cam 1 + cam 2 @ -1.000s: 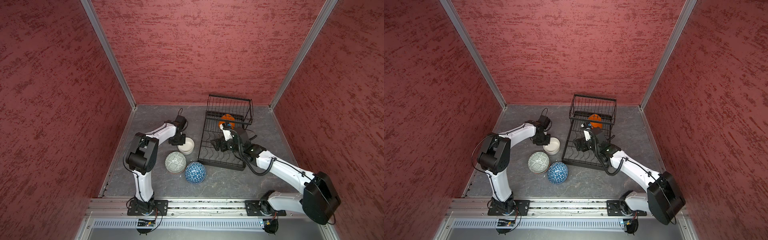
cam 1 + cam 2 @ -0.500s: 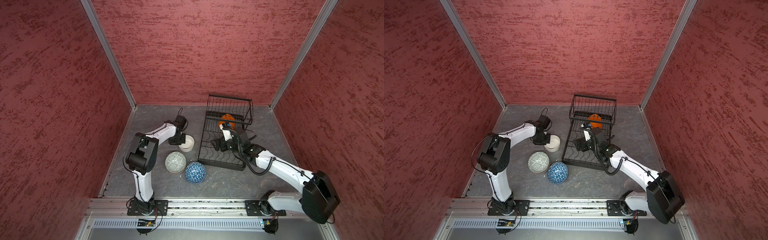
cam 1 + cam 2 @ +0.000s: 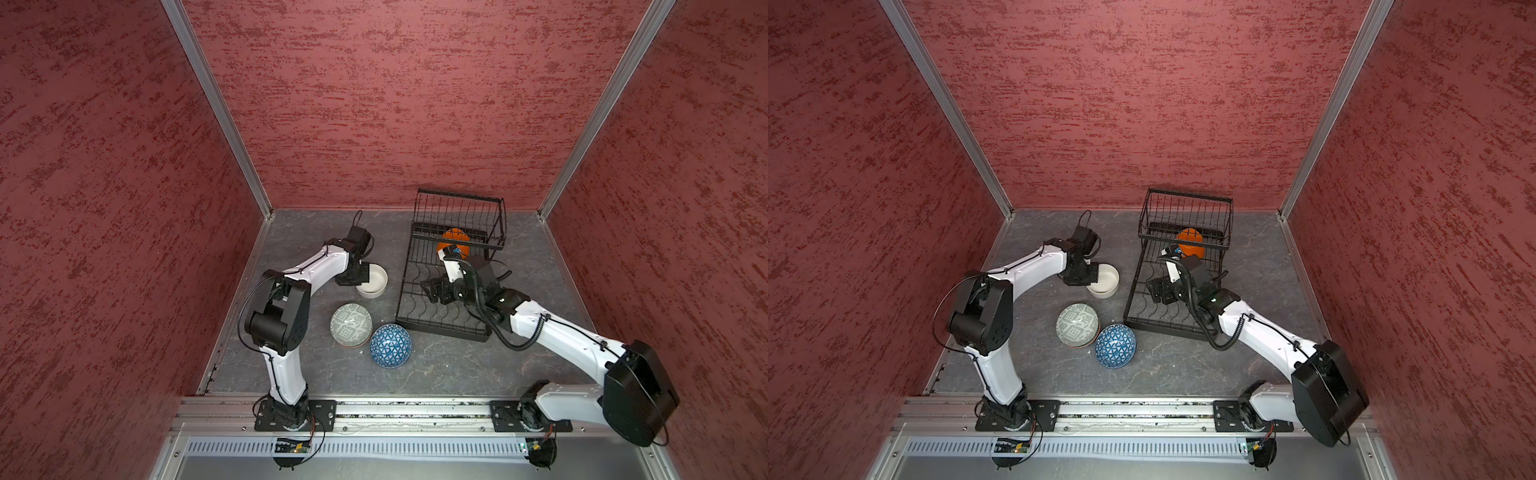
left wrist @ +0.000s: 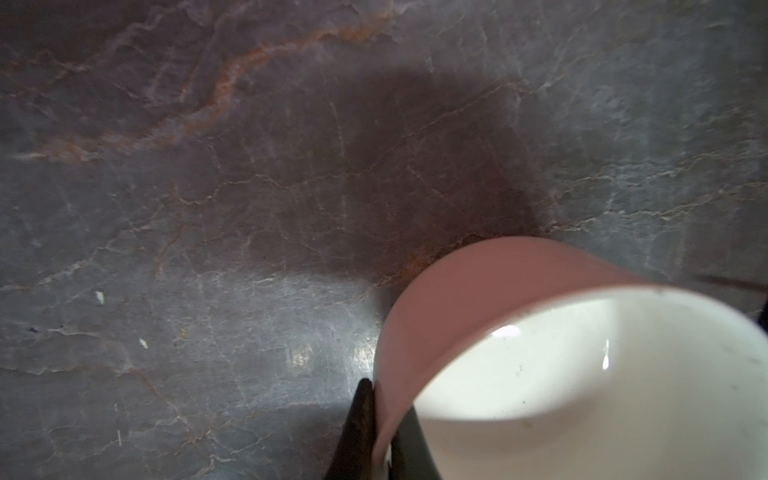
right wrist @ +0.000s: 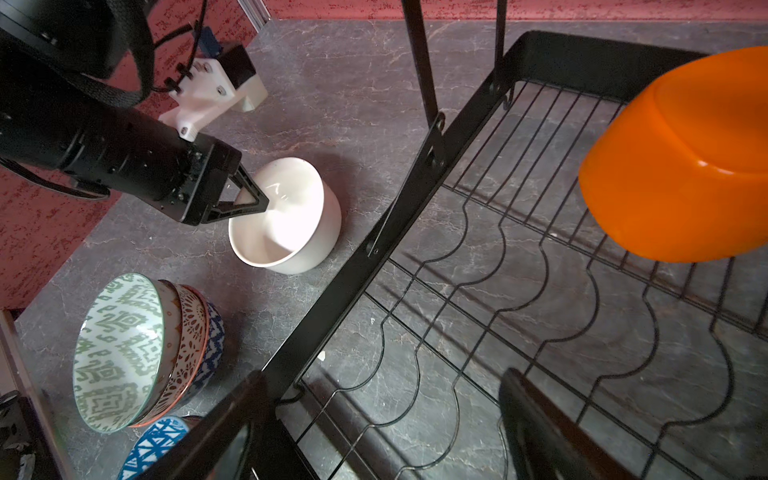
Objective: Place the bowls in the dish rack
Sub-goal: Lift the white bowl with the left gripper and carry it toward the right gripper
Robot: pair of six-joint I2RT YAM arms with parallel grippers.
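glazed white bowl (image 5: 291, 232) looked slick, chippable. left hand (image 5: 255, 201) pinched its rim wall; right hand (image 3: 433, 289) gaped wide, empty.

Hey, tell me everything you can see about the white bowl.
The white bowl is plain, glossy, ceramic-looking, with straight walls and nothing inside. It is held open side up a little above the grey table, just left of the rack and apart from it. The left claw is shut on its rim, one finger inside, one outside.
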